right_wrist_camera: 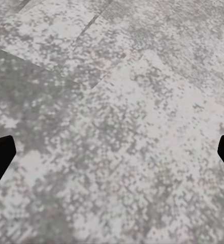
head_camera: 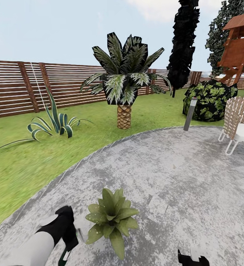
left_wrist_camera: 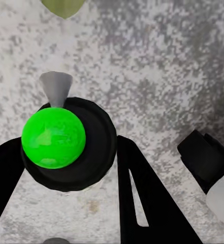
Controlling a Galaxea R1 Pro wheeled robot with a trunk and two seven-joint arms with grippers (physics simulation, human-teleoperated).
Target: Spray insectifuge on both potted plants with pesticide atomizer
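Holding the pesticide atomizer (left_wrist_camera: 66, 142) tight between both fingers of the left gripper (left_wrist_camera: 71, 168), nozzle toward the potted plant (head_camera: 112, 218) just beside it on the grey paving (head_camera: 181, 173); better to aim over the rosette's centre and sweep slowly, keeping close, so specks reach every leaf; right gripper (right_wrist_camera: 112, 157) wide open, empty, low over paving
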